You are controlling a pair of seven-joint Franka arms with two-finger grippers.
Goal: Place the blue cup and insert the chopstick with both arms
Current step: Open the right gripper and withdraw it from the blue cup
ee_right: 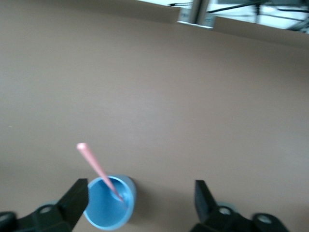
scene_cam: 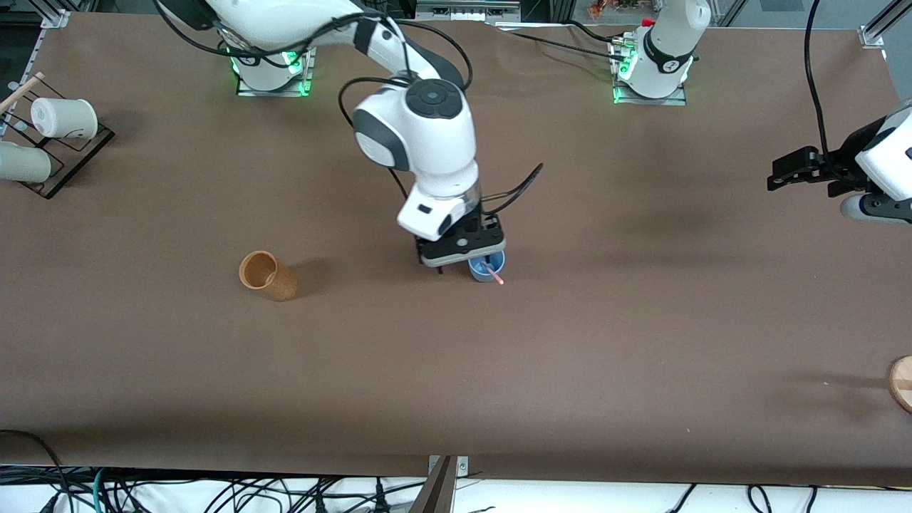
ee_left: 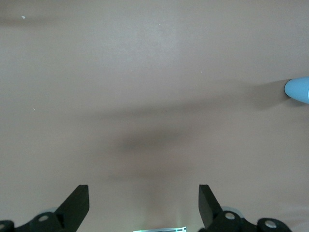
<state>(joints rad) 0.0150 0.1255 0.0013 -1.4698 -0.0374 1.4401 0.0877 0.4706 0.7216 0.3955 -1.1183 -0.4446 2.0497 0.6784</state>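
The blue cup (scene_cam: pixel 486 271) stands upright near the middle of the table, with the pink-red chopstick (scene_cam: pixel 495 275) leaning in it and its tip sticking out over the rim. My right gripper (scene_cam: pixel 463 263) moves well above the cup, open and holding nothing. In the right wrist view the cup (ee_right: pixel 110 204) with the chopstick (ee_right: pixel 98 167) sits close beside one finger, and the right gripper (ee_right: pixel 140 199) stands wide apart. My left gripper (scene_cam: pixel 780 177) waits open and empty over the left arm's end of the table; in its own view (ee_left: pixel 144 199) there is only bare table between the fingers.
An orange-brown cup (scene_cam: pixel 268 276) stands upright toward the right arm's end. A black rack (scene_cam: pixel 68 153) with white cups (scene_cam: pixel 64 117) stands at that end. A round wooden object (scene_cam: pixel 902 382) shows at the left arm's end. A pale blue shape (ee_left: pixel 298 89) shows at the left wrist view's edge.
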